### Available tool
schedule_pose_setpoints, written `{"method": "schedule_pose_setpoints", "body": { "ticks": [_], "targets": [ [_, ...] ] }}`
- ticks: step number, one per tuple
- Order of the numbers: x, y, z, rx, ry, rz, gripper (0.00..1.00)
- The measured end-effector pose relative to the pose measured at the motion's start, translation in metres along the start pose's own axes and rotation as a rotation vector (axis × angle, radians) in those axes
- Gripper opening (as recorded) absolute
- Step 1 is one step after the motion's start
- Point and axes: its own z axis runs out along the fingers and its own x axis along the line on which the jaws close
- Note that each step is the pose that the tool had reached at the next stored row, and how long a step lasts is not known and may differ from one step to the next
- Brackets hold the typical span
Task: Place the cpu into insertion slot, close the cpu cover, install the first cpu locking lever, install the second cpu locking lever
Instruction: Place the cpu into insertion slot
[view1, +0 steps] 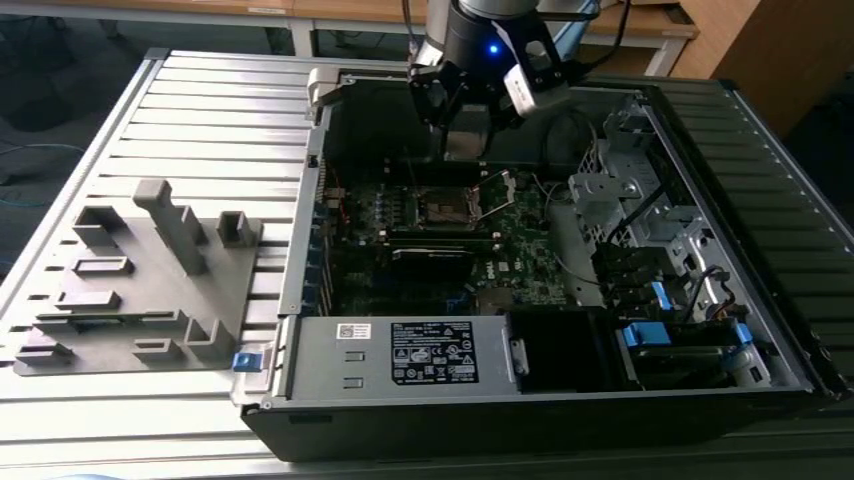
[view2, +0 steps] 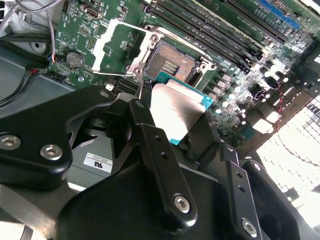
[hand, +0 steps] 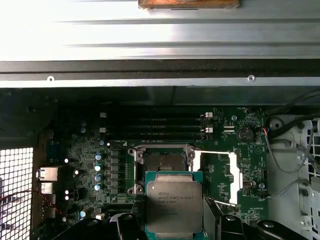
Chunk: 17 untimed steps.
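Observation:
My gripper (view1: 467, 125) hangs over the back of the open computer case, shut on the cpu (view2: 177, 112). The cpu (hand: 175, 202) is a square chip with a dull silver top and a teal edge, clamped between two black fingers (view2: 145, 135). It hovers tilted, a little above and to one side of the insertion slot (hand: 162, 162), without touching it. The slot (view2: 172, 62) is bare, its dark contact field exposed. The cpu cover (hand: 232, 172), a thin silver frame, is swung open and lies beside the slot (view1: 441, 207). In the second wrist view the cover (view2: 122, 47) also lies open.
A silver power supply box (view1: 434, 352) with a white label fills the case's near side. Memory slots (hand: 155, 125) run beside the socket. A metal drive cage (view1: 641, 220) with cables stands at the exterior view's right. A grey fixture (view1: 134, 270) lies outside the case.

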Motion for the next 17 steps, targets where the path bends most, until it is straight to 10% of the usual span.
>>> {"method": "schedule_pose_setpoints", "body": {
  "ticks": [17],
  "targets": [
    [0.0088, -0.0021, 0.0217, 0.0007, -0.0103, -0.001, 0.54]
  ]
}}
